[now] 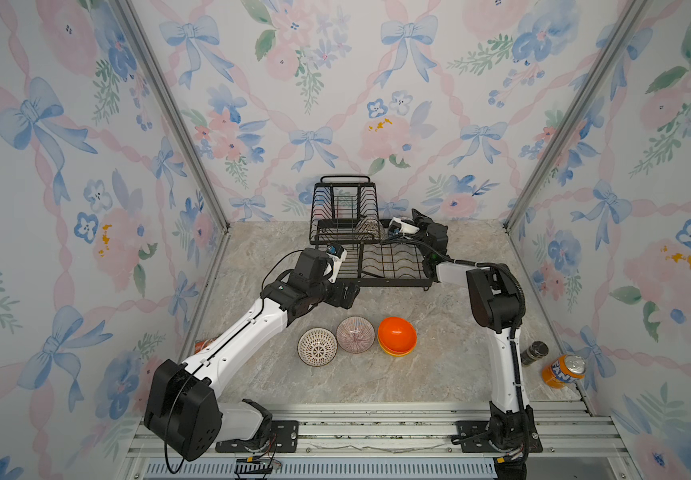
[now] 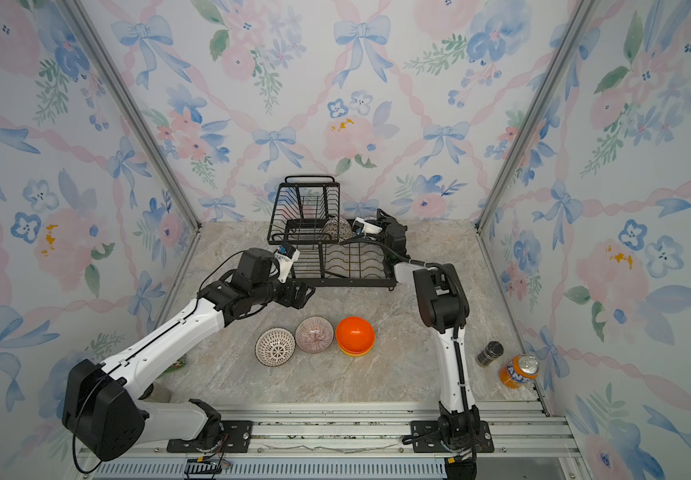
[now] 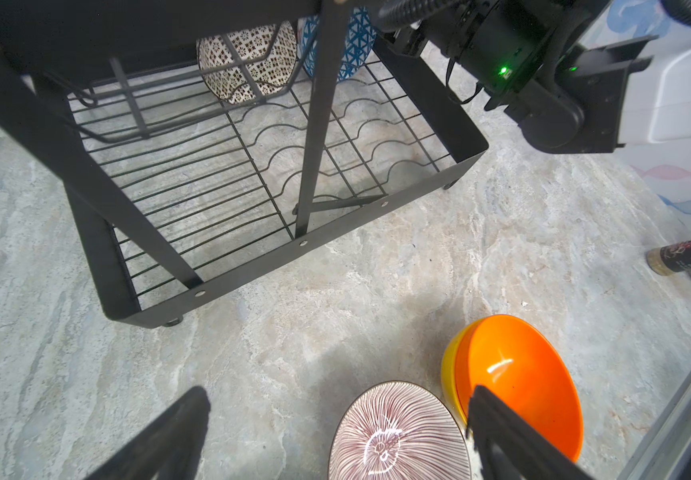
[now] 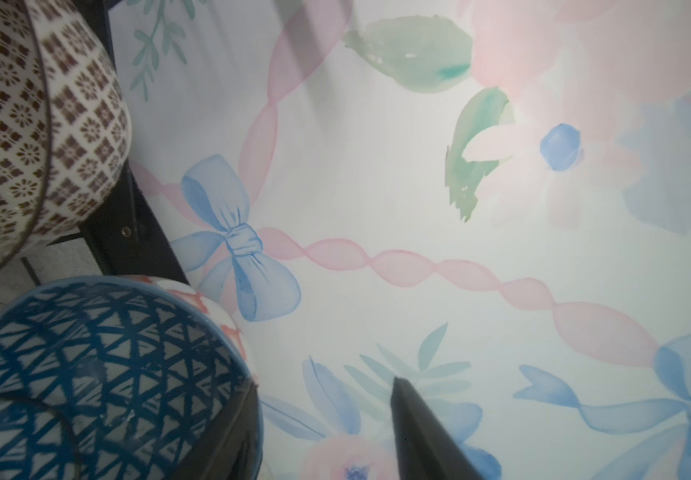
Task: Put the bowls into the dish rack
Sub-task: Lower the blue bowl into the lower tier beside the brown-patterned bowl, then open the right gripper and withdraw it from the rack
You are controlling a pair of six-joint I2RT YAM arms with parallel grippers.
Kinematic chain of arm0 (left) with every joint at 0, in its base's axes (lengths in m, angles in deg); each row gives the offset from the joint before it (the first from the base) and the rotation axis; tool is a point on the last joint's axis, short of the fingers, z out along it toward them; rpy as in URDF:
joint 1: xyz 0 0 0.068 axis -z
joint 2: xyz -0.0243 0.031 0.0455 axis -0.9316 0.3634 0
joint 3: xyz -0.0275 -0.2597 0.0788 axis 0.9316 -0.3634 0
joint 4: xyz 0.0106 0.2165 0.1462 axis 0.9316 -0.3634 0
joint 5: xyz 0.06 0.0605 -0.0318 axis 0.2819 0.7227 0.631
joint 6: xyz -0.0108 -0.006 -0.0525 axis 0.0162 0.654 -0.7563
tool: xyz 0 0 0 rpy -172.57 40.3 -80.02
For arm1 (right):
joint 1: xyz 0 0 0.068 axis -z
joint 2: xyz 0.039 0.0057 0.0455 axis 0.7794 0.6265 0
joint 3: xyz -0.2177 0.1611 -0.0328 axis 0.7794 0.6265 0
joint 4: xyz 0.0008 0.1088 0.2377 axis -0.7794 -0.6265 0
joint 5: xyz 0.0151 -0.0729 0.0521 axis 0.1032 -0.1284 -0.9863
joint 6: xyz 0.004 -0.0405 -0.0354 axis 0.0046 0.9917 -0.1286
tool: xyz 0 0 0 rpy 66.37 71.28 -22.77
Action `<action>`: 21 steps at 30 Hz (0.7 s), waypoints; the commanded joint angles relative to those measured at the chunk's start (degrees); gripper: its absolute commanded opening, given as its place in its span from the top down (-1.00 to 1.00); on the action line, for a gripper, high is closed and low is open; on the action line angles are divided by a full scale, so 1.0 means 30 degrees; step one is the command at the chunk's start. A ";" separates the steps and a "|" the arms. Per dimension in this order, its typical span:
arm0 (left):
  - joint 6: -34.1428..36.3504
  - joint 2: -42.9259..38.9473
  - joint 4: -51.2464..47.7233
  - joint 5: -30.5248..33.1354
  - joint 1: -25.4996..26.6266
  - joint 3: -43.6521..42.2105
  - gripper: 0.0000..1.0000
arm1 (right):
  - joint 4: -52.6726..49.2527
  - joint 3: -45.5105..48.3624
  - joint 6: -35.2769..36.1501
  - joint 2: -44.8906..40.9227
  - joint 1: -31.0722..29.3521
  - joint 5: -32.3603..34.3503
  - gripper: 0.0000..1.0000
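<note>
- Marble-look tabletop [image 1: 439, 374] inside floral-wallpaper booth; black wire dish rack [image 1: 393, 283] at far side, within reach of both arms.
- Right gripper [image 4: 323, 440] at rack's far corner, jaws parted, nothing between them but wallpaper.
- Blue bowl with white triangles [image 4: 98, 374] just beside one right finger [image 4: 227, 440], touching or not, cannot tell; stood on edge in lower tray, probably so wire slots prop it.
- Brown-beige mosaic bowl [image 4: 44, 145] next beyond blue one from that gripper, also on edge.
- Left gripper [image 3: 335, 440] spread wide, empty, hovering over table in front of rack.
- Pinkish radial-striped bowl [image 3: 397, 432] right below it, between the fingers, mouth up; looks lined up as next pick.
- Plain orange bowl [image 3: 518, 382] nested in plain yellow bowl [image 3: 449, 370], just beside one left fingertip; could get clipped on descent.
- White bowl with dark lattice [image 1: 317, 347] on gripper's other side, touching the pinkish one.
- Two of six loaded, four left on table, by the look of it.
- Orange soda can [image 1: 564, 370] and dark spice jar [image 1: 534, 352] well apart from both grippers; not task items.
</note>
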 commanded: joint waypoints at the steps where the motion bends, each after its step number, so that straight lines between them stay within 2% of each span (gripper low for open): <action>1: 0.0183 -0.0725 -0.0260 -0.0138 -0.0153 -0.0461 -0.96 | 0.0085 0.1044 -0.0444 -0.1765 -0.0037 -0.0144 -0.65; 2: 0.0152 -0.0838 -0.0263 -0.0093 -0.0157 -0.0546 -0.96 | 0.0137 0.1333 -0.0604 -0.2043 -0.0071 -0.0010 -0.84; 4: 0.0075 -0.1015 -0.0238 0.0037 -0.0185 -0.0745 -0.96 | 0.0267 0.1870 -0.0897 -0.2609 -0.0151 0.0445 -0.98; 9: -0.0314 -0.1549 -0.0209 0.0203 -0.0245 -0.1388 -0.96 | -0.0348 0.3758 -0.2815 -0.4823 -0.0473 0.1950 -0.93; 15: -0.0958 -0.2431 -0.0206 0.0960 -0.0143 -0.2070 -0.96 | -0.3587 0.6440 -0.7593 -0.9141 -0.1355 0.4994 -0.93; 18: -0.1041 -0.2664 -0.0209 0.1148 0.0009 -0.2196 -0.96 | -0.9371 0.6074 -1.1636 -1.1315 -0.1899 0.6561 -0.93; 20: -0.1088 -0.2761 -0.0209 0.1541 0.0351 -0.2225 -0.96 | -1.3738 0.5201 -1.4476 -1.2349 -0.2103 0.6748 -0.94; 21: -0.1099 -0.2821 -0.0225 0.1782 0.0560 -0.2225 -0.96 | -1.4786 0.5195 -1.5247 -1.2708 -0.2232 0.6448 -0.93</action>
